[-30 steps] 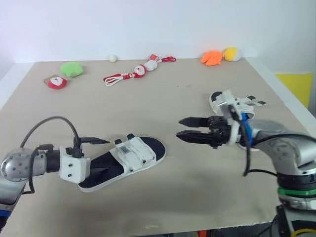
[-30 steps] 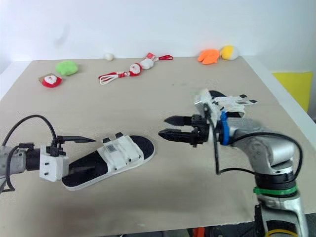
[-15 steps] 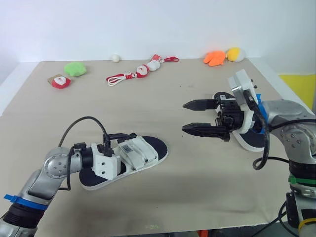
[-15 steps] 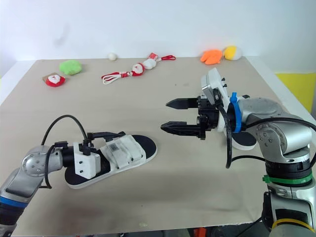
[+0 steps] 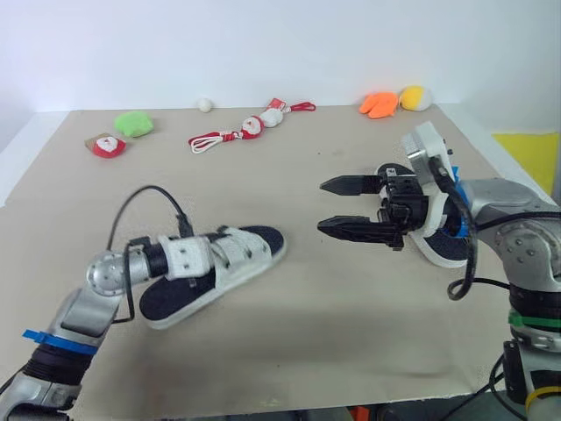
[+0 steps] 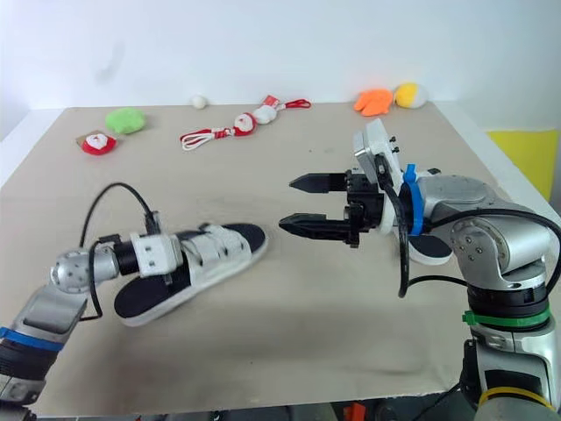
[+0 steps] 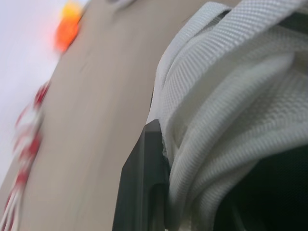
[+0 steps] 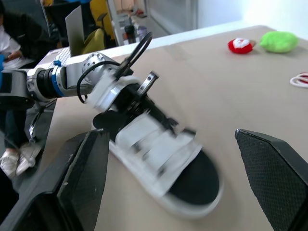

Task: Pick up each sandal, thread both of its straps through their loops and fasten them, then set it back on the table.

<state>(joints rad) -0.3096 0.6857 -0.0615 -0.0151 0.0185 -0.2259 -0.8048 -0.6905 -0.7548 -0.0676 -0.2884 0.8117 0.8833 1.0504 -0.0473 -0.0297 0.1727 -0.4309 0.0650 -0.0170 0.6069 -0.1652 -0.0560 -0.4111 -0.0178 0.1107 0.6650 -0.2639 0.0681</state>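
One sandal [image 5: 241,253] | white woven straps [image 7: 231,96], black insole [image 5: 168,299] | in left pincer [image 5: 195,260]

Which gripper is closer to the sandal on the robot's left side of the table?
Left. The left gripper is right at the sandal, against its white straps; the right gripper hovers open beyond its toe end, apart from it.

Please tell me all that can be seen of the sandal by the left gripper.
The white sandal with a black footbed has a thick white sole and broad white straps of woven fabric across its middle. It is on the beige table, heel toward the robot, toe pointing away and to the right. The left gripper touches its straps. Whether it lies flat is unclear.
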